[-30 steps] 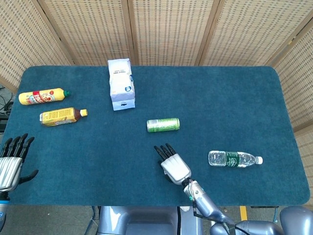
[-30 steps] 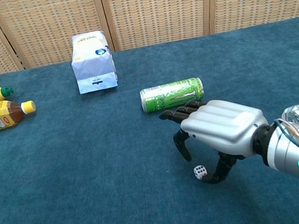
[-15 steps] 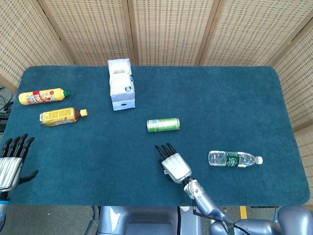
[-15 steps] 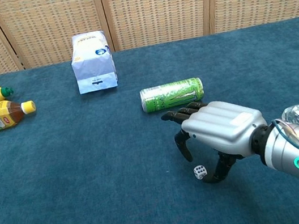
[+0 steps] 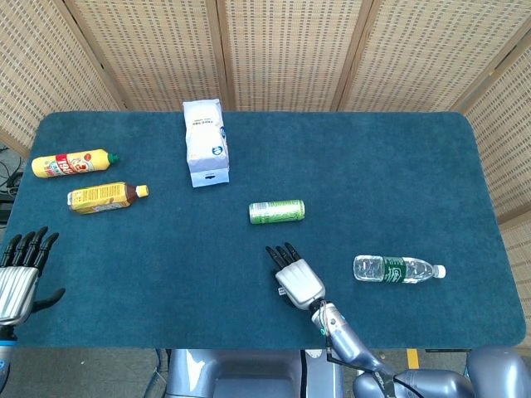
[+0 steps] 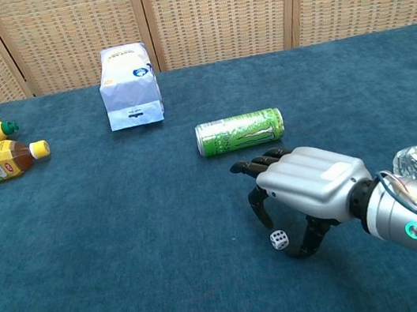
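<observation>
Silver-backed and palm down, the right hand (image 6: 304,188) hovers over the blue cloth with its dark fingers (image 6: 258,205) arched and apart, holding nothing. The small white die (image 6: 278,239) lies just beneath the palm, between thumb and fingers, at about seven o'clock from the knuckles. To take it well, I judge the hand should sink straight down, bring thumb and one finger onto opposite faces, and close slowly so the die does not skid on the nap. The green can (image 6: 239,132) lies on its side at twelve o'clock, close enough to brush.

The chest view alone shows the die whole; from the head view the palm hides part of it. The head view alone shows the left hand (image 5: 18,274) at the table's nine o'clock edge, fingers seemingly spread and empty, and the whole water bottle (image 5: 398,269) at three o'clock.
</observation>
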